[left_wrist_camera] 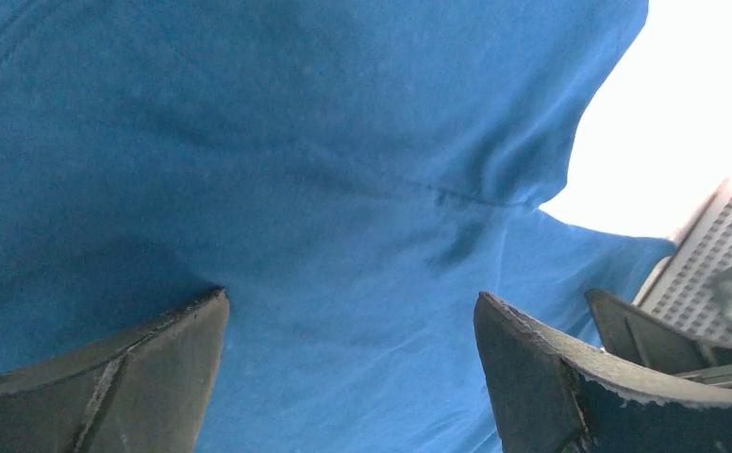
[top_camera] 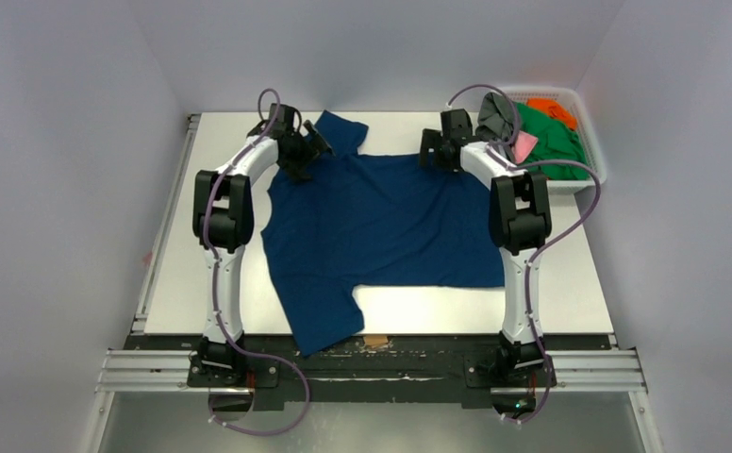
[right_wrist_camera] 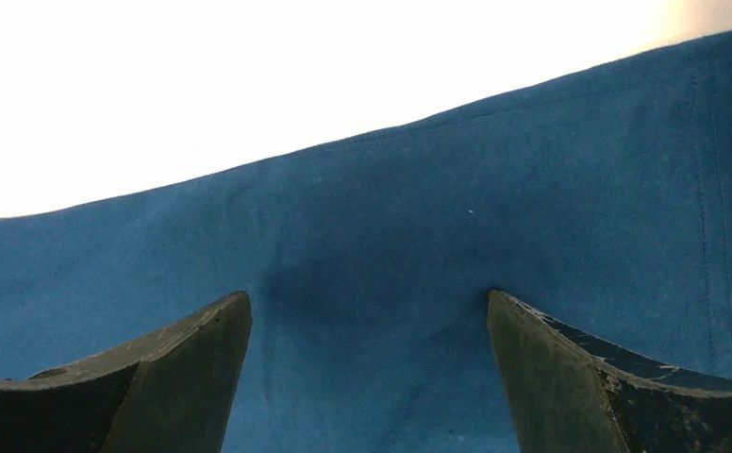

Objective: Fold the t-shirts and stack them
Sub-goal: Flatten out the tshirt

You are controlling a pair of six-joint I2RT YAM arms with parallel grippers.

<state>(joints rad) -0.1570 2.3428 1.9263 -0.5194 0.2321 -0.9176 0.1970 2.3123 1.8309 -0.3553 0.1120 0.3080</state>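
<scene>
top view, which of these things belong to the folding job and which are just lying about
Job:
navy t-shirt, spread out
green shirt, orange shirt, grey shirt, pink shirt, heaped together
left gripper, right gripper, both open over the navy cloth

Lying about:
white mesh basket holding the heap
table
small tan scrap at its near edge

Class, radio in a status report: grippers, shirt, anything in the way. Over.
Left gripper open over navy t-shirt, near far sleeve. Right gripper open over its far edge. Shirt spread out, unfolded. White basket of shirts stands apart, far right.
</scene>
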